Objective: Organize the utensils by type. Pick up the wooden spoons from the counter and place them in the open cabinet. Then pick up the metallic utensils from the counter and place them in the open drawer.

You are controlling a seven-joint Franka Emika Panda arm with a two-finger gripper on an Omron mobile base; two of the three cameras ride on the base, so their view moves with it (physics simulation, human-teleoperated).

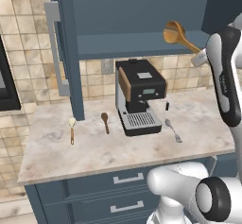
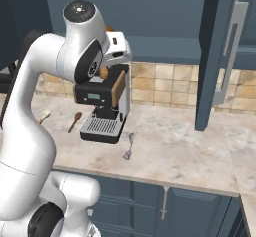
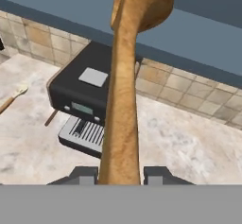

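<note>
Step in hand: first wooden spoon on its way into the open cabinet [image 1: 142,43]. The next move, as I judge it, calls for pushing the head further in over the cabinet floor, lowering it, then parting the fingers.

Items, left to right on the counter [image 1: 56,157], all below the hand:
- Small cream-bowled spoon [image 1: 72,129], brown handle, lying flat, far to the left of the hand; not yet collected.
- Short dark-brown spoon [image 1: 105,122], just beside the coffee machine [image 1: 138,97]; destined for the drawer.
- Slim metal spoon [image 1: 173,130], silver-grey, right of the machine and nearly under the hand.

Item held:
- Large wooden spoon [image 3: 124,95], orange-tan, broad rounded head, visible grain. The gripper [image 3: 120,176] is clamped on the handle, one dark finger at each side. The spoon runs straight out ahead of the hand, with its head at the cabinet's lower edge, seemingly just inside the opening.
</note>
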